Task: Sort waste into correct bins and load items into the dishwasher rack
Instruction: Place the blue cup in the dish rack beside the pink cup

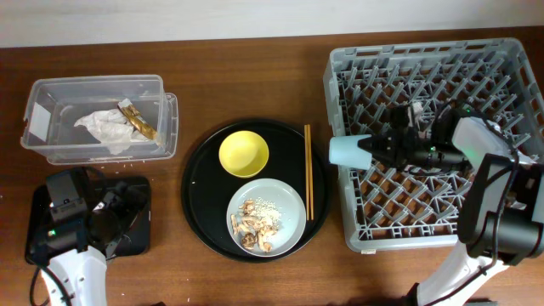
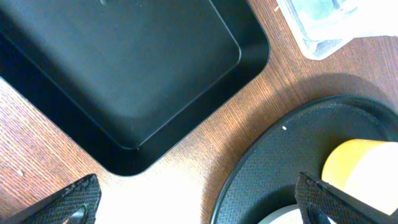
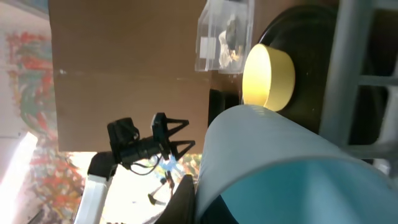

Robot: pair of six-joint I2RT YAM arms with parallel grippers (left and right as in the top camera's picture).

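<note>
My right gripper (image 1: 374,149) is shut on the rim of the light-blue cup (image 1: 350,150), which it holds on its side over the left edge of the grey dishwasher rack (image 1: 408,217). In the right wrist view the cup (image 3: 292,180) fills the lower frame. My left gripper (image 2: 199,205) hangs open and empty over the gap between the flat black tray (image 2: 124,68) and the round tray (image 2: 280,155). On the round tray (image 1: 200,183) sit the yellow bowl (image 1: 244,154), the plate (image 1: 289,200) with food scraps (image 1: 255,223), and the chopsticks (image 1: 308,170).
The clear box (image 1: 98,83) at the back left holds a crumpled napkin (image 1: 106,127) and a brown-and-gold wrapper (image 1: 138,121). The flat black tray (image 1: 140,238) lies in front of it, under my left arm. Bare wood shows between the box and the round tray.
</note>
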